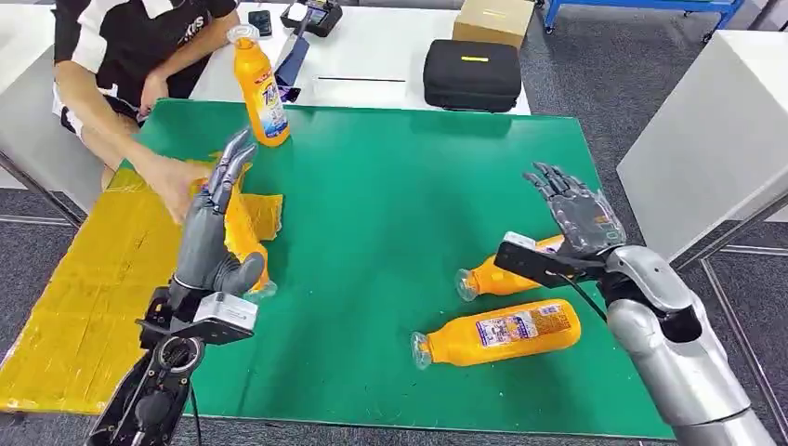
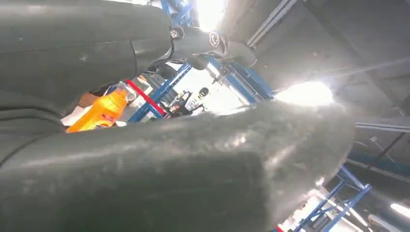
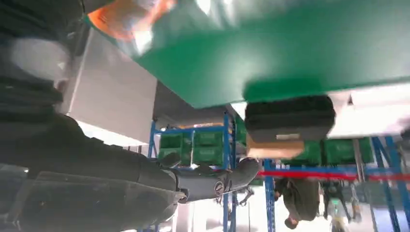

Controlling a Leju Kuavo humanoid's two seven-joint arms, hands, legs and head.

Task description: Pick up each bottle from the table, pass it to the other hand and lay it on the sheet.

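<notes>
Left robot hand: your left robot hand (image 1: 221, 218), lower left of the head view, is open and holds nothing, fingers pointing up.
Sheet: the yellow quilted sheet (image 1: 84, 297) lies along the left edge of the green desk (image 1: 390, 214); the bottle in the person's hand is right where the two meet.
Person: a person's hand (image 1: 172, 184) reaches in at the sheet, just beside your fingers. Watch it.
Right robot hand: your right robot hand (image 1: 576, 209), right of centre, is spread wide and holds nothing, hovering above the desk.
Waiting bottles: two more orange bottles lie on their sides at lower right, the nearer one (image 1: 502, 333) in full view and the farther one (image 1: 497, 277) partly behind your right wrist. An upright orange bottle (image 1: 260, 88) stands at the top, near the person.
Step, by my reading: reaching with the right hand for the farther lying bottle.
How to do it well: bring the open right hand down over the bottle; lower it until your fingers are round it; only then close your grip, or it may roll.
Risk: the person's hand is close; go slowly.
</notes>
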